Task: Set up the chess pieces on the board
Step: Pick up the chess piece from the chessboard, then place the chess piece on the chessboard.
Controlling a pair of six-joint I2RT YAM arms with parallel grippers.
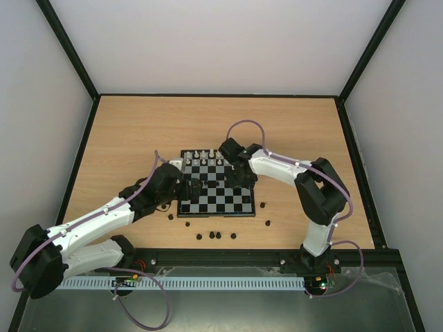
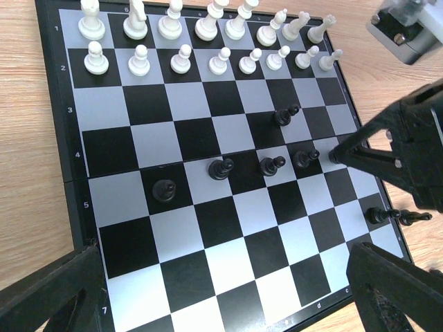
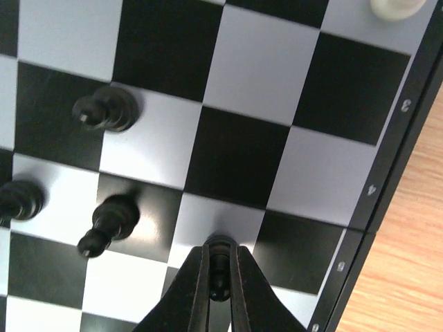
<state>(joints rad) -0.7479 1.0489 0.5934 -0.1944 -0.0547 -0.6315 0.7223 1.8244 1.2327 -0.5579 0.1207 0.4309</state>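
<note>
Right gripper (image 3: pixel 219 261) was pressed together on a black piece (image 3: pixel 219 273). Its fingers (image 3: pixel 190 294) covered most of that piece, so I couldn't tell the type. The pinch sat over the board (image 3: pixel 408 149), close to the numbered frame, with the wood table (image 3: pixel 408 283) just past it to the right.

Ahead-left of those fingertips were three black pawns (image 3: pixel 107 111) on the squares. The leftmost was cut off by the picture edge. One white piece (image 3: pixel 394 5) was clipped at the top right corner.

Left gripper (image 2: pixel 225 294) was spread wide with nothing between. Only its finger ends (image 2: pixel 48 297) showed, at the bottom corners of its wrist view.

Beyond it, the white pieces (image 2: pixel 181 59) filled the two far rows. A loose line of black men (image 2: pixel 221 168) stood between hand and those rows.

The right gripper came in from the right there and hid some squares. A further pawn (image 2: pixel 382 215) stood by the right frame, with a blurred dark piece (image 2: pixel 415 217) just off the board beside it.

From above, loose black pieces (image 1: pixel 214 235) lay on the table near the board's near edge. They were too small to tell the type. Both arms hid parts of the board's sides in that view.
</note>
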